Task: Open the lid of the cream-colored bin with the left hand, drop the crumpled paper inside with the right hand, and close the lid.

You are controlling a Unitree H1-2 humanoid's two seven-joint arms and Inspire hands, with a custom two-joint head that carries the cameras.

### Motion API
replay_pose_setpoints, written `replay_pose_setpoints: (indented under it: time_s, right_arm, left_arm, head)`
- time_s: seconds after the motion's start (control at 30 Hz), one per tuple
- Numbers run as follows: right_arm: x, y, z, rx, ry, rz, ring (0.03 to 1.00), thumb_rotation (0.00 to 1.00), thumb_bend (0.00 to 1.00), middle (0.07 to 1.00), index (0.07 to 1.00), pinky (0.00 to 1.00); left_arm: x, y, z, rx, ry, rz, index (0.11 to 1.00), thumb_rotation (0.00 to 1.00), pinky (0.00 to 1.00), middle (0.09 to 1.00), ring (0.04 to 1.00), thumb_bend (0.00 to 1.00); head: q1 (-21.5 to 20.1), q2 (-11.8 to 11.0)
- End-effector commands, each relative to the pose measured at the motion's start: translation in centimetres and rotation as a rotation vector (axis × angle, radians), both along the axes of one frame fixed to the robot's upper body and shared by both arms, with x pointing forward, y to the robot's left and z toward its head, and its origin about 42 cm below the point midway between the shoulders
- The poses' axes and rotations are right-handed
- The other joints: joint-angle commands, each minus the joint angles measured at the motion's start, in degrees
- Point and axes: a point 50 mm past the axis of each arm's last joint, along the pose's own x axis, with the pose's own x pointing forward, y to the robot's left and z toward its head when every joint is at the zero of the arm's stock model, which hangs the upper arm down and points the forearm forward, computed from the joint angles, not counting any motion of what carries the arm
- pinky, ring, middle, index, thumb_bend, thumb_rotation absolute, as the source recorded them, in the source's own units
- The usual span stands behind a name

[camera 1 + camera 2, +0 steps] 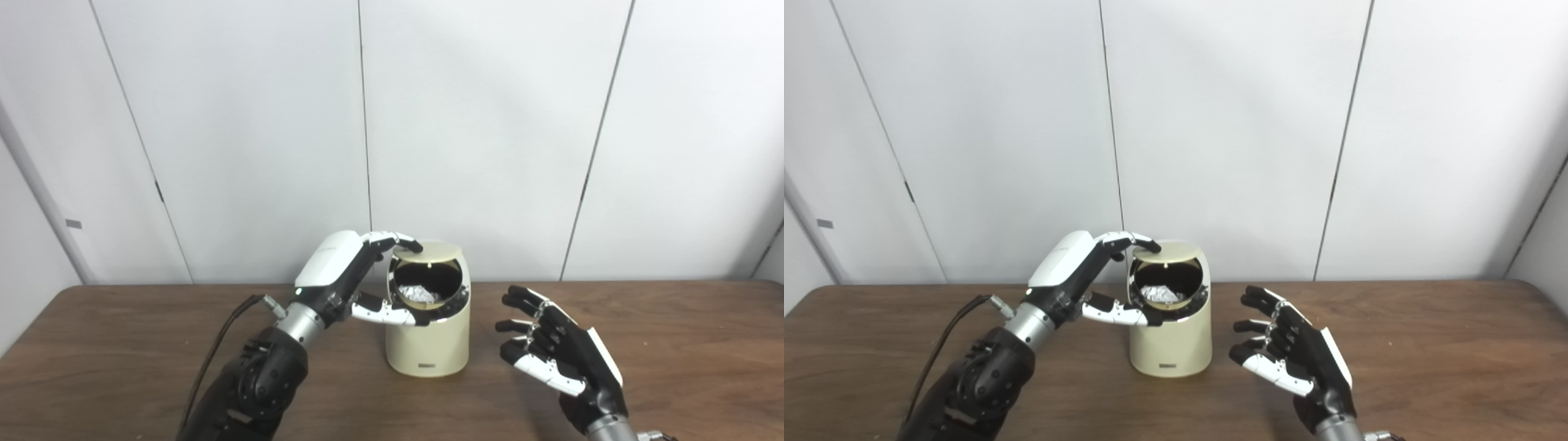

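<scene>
Dark wooden table (674,343), cream-colored bin (429,346) standing upright at its middle

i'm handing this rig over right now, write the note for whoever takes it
Left hand: fingers on the raised lid, thumb at the front rim of the opening, keeping the bin open.
Right hand: open and empty, beside the bin on its right, above the table.
Paper: crumpled, already inside the bin.
Done: lid opened, paper dropped in.
Left: close the lid and take the left hand away.
</scene>
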Motion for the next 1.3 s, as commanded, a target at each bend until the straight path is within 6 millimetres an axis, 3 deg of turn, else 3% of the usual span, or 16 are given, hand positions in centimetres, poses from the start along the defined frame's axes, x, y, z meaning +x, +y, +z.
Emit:
replay_pose_setpoints:
  time_s: [0.0, 0.43, 0.7, 1.27]
  right_arm:
    - [0.4, 0.4, 1.9, 0.003, -0.078, 0.008, 0.649, 0.26, 0.83, 0.799, 0.788, 0.50]
    - [0.4, 0.9, 2.1, -0.007, -0.078, 0.018, 0.633, 0.29, 0.85, 0.782, 0.776, 0.47]
    - [0.3, 1.3, 2.4, -0.001, -0.071, 0.024, 0.634, 0.28, 0.86, 0.776, 0.778, 0.46]
    - [0.1, 1.8, 2.7, -0.010, -0.068, 0.023, 0.634, 0.27, 0.84, 0.783, 0.778, 0.47]
  left_arm:
    - [-0.2, 0.1, 2.6, -0.005, -0.106, -0.014, 0.779, 0.37, 0.74, 0.810, 0.879, 0.96]
    - [-0.6, 0.4, 2.1, 0.059, -0.127, -0.026, 0.773, 0.35, 0.71, 0.799, 0.880, 0.95]
    - [-1.1, -0.1, 1.6, 0.163, -0.151, -0.042, 0.792, 0.33, 0.79, 0.806, 0.940, 0.94]
    - [-1.5, -1.2, 0.2, 0.247, -0.171, -0.110, 0.785, 0.37, 0.87, 0.807, 0.933, 0.96]
  head:
    - [-0.2, 0.1]
    - [-0.6, 0.6]
    - [-1.0, 0.8]
    - [-1.7, 1.5]
